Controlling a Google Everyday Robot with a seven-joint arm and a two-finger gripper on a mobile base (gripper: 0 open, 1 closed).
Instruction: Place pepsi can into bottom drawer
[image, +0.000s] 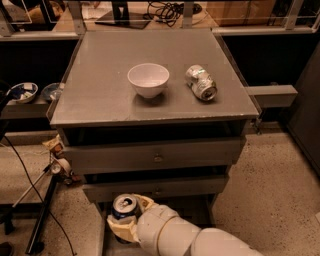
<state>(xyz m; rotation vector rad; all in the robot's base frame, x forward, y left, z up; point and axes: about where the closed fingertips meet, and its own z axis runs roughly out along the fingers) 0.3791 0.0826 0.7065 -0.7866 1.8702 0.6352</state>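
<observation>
The pepsi can (124, 206), dark blue with a silver top, stands upright between the cream fingers (119, 227) of my gripper (127, 216), which is shut on it. The gripper and its white arm come in from the bottom right. The can is low at the front left of the cabinet, over the left part of the bottom drawer (195, 206), a grey tray pulled out below the two upper drawers. Most of the drawer is hidden behind my arm.
A white bowl (148, 80) and a silver-and-green dented can (201, 83) lying on its side are on the cabinet top (95, 95). Two upper drawers with small knobs (158, 159) are partly pulled out. A stand and cables are on the floor at left (40, 210).
</observation>
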